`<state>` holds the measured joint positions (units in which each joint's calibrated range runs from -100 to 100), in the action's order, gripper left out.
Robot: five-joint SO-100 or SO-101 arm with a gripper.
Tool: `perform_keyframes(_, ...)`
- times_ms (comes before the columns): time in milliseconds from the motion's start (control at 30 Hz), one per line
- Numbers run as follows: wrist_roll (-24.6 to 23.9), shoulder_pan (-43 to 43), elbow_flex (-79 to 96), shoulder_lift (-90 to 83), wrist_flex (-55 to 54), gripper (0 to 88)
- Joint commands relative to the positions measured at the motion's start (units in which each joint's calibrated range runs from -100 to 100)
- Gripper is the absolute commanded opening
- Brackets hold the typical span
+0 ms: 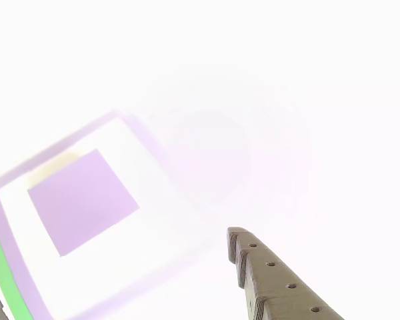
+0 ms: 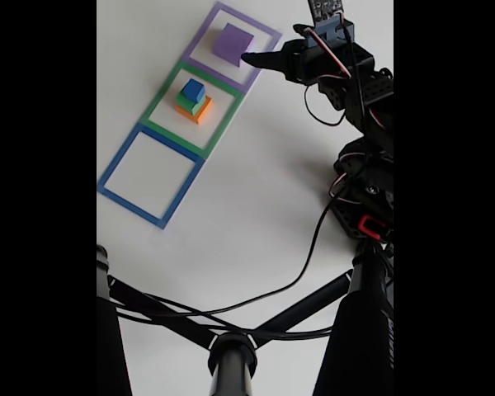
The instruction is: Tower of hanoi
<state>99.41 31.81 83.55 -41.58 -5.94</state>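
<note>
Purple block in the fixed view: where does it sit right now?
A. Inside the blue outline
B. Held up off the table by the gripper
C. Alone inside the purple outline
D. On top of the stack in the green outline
C. The purple block lies by itself inside the purple outline, while the orange, green and blue blocks stay stacked in the green outline; the gripper is beside it.
</note>
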Motion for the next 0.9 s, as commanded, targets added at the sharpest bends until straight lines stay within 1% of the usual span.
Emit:
perform_keyframes(0,0.6,-1.9,1.4,5.9,-12.6,45.0)
perform_keyframes(233,0.6,-2.7,1.7,20.0,-28.4,45.4)
perform_keyframes(467,0.6,-2.8,-1.3,34.4,-40.5,45.6)
perform_keyframes(667,0.6,-3.8,-4.8,44.3,-48.3,45.4)
perform_keyframes(867,0.6,-4.6,-8.5,51.4,-52.6,45.6)
